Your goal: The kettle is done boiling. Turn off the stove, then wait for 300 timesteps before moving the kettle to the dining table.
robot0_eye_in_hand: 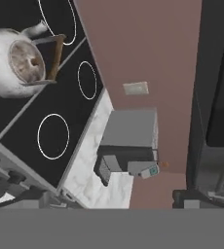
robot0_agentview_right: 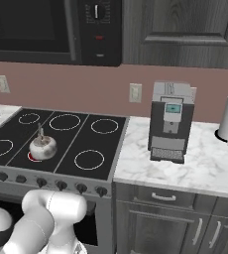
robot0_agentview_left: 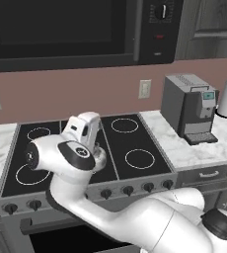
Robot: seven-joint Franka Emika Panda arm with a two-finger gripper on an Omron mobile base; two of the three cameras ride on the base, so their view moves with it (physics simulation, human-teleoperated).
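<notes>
Kitchen stove (robot0_agentview_right: 86,141) — kettle (robot0_eye_in_hand: 16,63) on front burner, apart from hand, upper left in hand view — hand spread

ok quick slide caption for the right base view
Kettle on a red-glowing burner of the stove, coffee machine on the counter beside it.

The white arm (robot0_agentview_left: 76,197) bends up from the base, its hand held with fingers spread wide.
</notes>
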